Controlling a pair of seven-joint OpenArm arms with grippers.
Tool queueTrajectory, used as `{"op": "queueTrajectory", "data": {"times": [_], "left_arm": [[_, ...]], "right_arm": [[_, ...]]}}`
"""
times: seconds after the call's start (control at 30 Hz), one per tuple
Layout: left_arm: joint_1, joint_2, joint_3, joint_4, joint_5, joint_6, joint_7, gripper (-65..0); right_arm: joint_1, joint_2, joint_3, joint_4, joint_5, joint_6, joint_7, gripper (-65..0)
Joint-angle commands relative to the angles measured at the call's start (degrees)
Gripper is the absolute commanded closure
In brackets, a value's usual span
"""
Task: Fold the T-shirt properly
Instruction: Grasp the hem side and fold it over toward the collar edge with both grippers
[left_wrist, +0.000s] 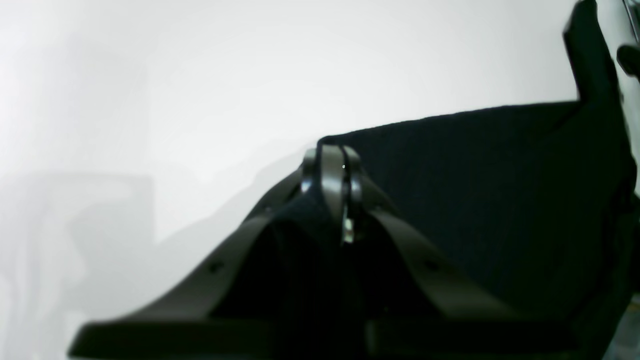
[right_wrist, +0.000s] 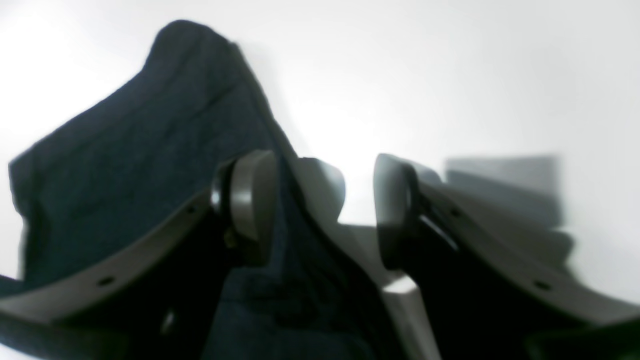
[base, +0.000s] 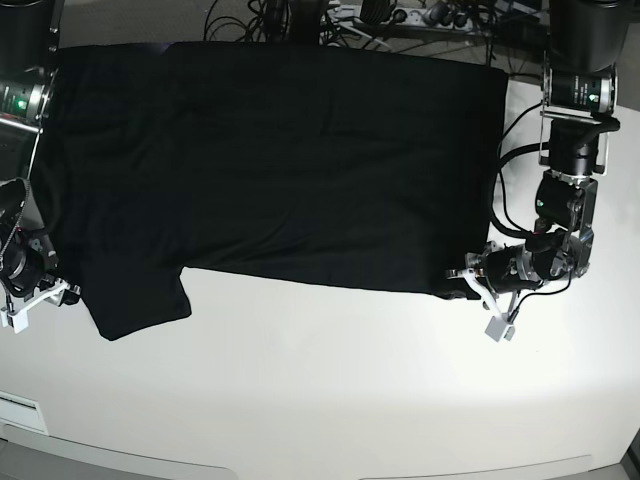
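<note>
Base camera looks straight down from above; both wrist cameras peer close and low past their fingers, sharing the large black cloth T-shirt (base: 280, 160).

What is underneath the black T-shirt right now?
The T-shirt lies spread on the white table, which shows bare in front of it. Anything between cloth and table is covered and cannot be seen.

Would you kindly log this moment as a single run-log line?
T-shirt: spread flat, plain side up | left gripper: shut on shirt corner | right gripper: open at sleeve edge | fold: not yet made
</note>
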Motion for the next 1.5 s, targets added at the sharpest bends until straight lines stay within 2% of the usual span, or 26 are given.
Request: {"op": "queueTrajectory", "data": {"times": [0.0,0.1,0.37,0.57,0.63,0.67,0.73,0.77,0.83,0.9,1.07,1.13,1.23,1.33,1.47], "left_arm": [[-0.3,-0.8,0.1,-0.1,3.4,1.3,2.2,0.0],[-0.3,-0.8,0.1,-0.1,3.4,1.3,2.3,0.0],[-0.3,-0.8,0.1,-0.1,3.4,1.3,2.2,0.0],[-0.3,-0.8,0.1,-0.1,3.4,1.3,2.2,0.0],[-0.3,-0.8,0.1,-0.1,3.4,1.3,2.2,0.0],[-0.3,-0.8,0.1,-0.1,3.4,1.2,2.2,0.0],[-0.3,-0.8,0.1,-0.1,3.5,0.6,2.2,0.0],[-0.3,-0.8,0.1,-0.1,3.5,-0.8,2.2,0.0],[-0.4,-0.8,0.1,-0.1,3.5,-3.9,2.1,0.0],[-0.5,-0.8,0.1,-0.1,3.8,-5.1,1.5,0.0],[-0.5,-0.8,0.1,-0.1,9.6,-9.2,-3.9,0.0],[-0.5,-0.8,0.1,0.0,10.5,-10.1,-4.8,0.0],[-0.5,-0.8,0.1,0.0,11.0,-13.3,-5.1,0.0],[-0.5,-0.8,0.1,0.1,10.9,-13.9,-5.1,0.0],[-0.5,-0.8,0.1,1.6,10.5,-13.9,-5.1,0.0]], "right_arm": [[2.6,1.3,0.3,-1.4,1.5,1.0,1.0,-33.6],[3.5,1.2,0.3,-5.7,4.7,2.7,0.0,-33.4],[3.2,0.9,0.3,-6.2,13.1,8.5,-5.8,-33.4],[3.2,0.6,0.3,-6.2,14.0,11.0,-5.8,-33.1],[3.2,0.3,0.3,-6.2,13.9,12.1,-5.8,-27.9],[3.2,0.2,0.3,-6.2,13.9,12.8,-5.8,-21.7],[3.2,0.2,0.3,-6.2,14.1,15.2,-5.7,-3.6],[3.2,0.2,0.3,-6.0,14.4,16.6,-5.7,0.0],[3.2,0.2,0.3,-5.1,14.4,16.8,-5.8,0.0],[3.2,0.2,0.3,-3.4,14.4,16.8,-6.1,0.0],[1.6,0.7,-0.4,3.8,15.0,16.8,-9.0,0.0],[-1.5,1.5,-1.5,9.4,16.0,16.8,-9.0,0.0],[-8.0,2.5,-2.8,20.2,15.4,16.8,-8.5,0.0],[-15.7,3.7,-2.8,31.6,11.3,16.8,-5.1,0.0],[-25.6,7.4,-2.8,43.4,1.7,16.8,4.0,0.0]]}}
